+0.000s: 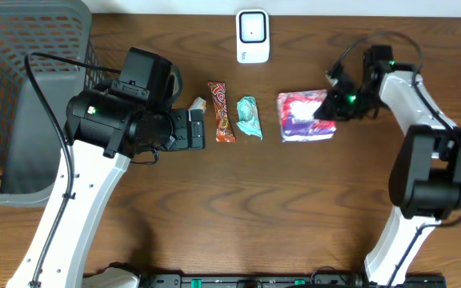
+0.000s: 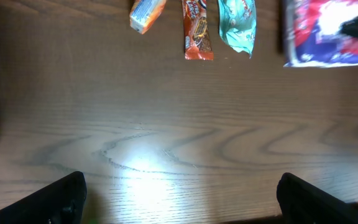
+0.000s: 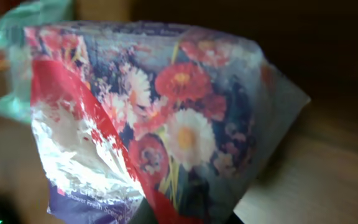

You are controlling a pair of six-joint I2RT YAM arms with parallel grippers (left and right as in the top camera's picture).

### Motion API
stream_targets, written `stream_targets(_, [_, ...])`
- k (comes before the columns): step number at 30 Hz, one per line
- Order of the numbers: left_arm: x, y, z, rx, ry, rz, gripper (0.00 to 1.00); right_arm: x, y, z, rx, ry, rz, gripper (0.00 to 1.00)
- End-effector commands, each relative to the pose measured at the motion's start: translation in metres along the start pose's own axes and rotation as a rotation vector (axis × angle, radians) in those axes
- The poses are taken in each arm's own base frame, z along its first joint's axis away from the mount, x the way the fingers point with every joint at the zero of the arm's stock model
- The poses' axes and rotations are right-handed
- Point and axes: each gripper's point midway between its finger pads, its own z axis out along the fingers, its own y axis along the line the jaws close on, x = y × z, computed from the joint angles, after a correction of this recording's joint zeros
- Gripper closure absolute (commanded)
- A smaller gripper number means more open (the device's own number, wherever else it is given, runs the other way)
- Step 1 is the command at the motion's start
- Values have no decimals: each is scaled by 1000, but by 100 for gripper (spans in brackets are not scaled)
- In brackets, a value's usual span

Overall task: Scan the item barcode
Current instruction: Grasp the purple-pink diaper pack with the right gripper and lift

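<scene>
The flower-printed packet (image 1: pixel 304 118) lies at the right of the worktop (image 1: pixel 238 208), below and to the right of the white scanner (image 1: pixel 252 36). The right gripper (image 1: pixel 332 104) is clamped on its right edge. The left gripper (image 2: pixel 179 196) hangs spread wide over bare wood.

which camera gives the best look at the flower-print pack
The right wrist view: the flower-print pack fills the frame, so its printed flowers read clearly, though no barcode shows. The overhead view shows it small and from above. The left wrist view catches only a cropped part at its top right corner.
</scene>
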Motion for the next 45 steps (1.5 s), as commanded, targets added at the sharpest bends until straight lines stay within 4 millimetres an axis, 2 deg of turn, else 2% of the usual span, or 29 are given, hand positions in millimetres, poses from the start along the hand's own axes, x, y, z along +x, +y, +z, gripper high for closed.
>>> stream_targets(1, [0, 0, -2, 5, -2, 3, 2, -25, -25, -79, 453, -172, 99, 99])
stream_targets(3, [0, 0, -2, 5, -2, 3, 2, -22, -36, -112, 687, -240, 170, 98])
stream_targets(5, [0, 0, -2, 5, -2, 3, 2, -17, -41, -135, 869, -283, 205, 99])
stream_targets(7, [0, 0, -2, 5, -2, 3, 2, -13, -44, -150, 1031, -316, 221, 99])
stream_targets(9, [0, 0, -2, 5, -2, 3, 2, -9, -46, -151, 1143, -325, 215, 99])
stream_targets(14, [0, 0, -2, 5, -2, 3, 2, -1, -40, -112, 1190, -264, 144, 99])
stream_targets(18, [0, 0, -2, 5, -2, 3, 2, 2, -23, -74, 1183, -217, 52, 89])
stream_targets(20, [0, 0, -2, 5, -2, 3, 2, 4, -5, -54, 1140, -196, 4, 82])
stream_targets(23, [0, 0, -2, 5, -2, 3, 2, 9, 38, -15, 980, -150, -113, 71])
stream_targets(25, [0, 0, -2, 5, -2, 3, 2, 11, 62, 0, 918, -142, -177, 65])
stream_targets(28, [0, 0, -2, 5, -2, 3, 2, 10, 93, 6, 884, -173, -230, 5])
stream_targets(29, [0, 0, -2, 5, -2, 3, 2, 8, 103, 5, 870, -182, -244, 1])
stream_targets(33, [0, 0, -2, 5, -2, 3, 2, -6, 135, -14, 786, -207, -247, 1])
stream_targets(37, [0, 0, -2, 5, -2, 3, 2, -23, 146, -42, 661, -200, -226, 1])
stream_targets(40, [0, 0, -2, 5, -2, 3, 2, -32, 138, -56, 532, -157, -226, 1])
stream_targets(45, [0, 0, -2, 5, -2, 3, 2, -26, 98, -59, 288, -46, -193, 1])
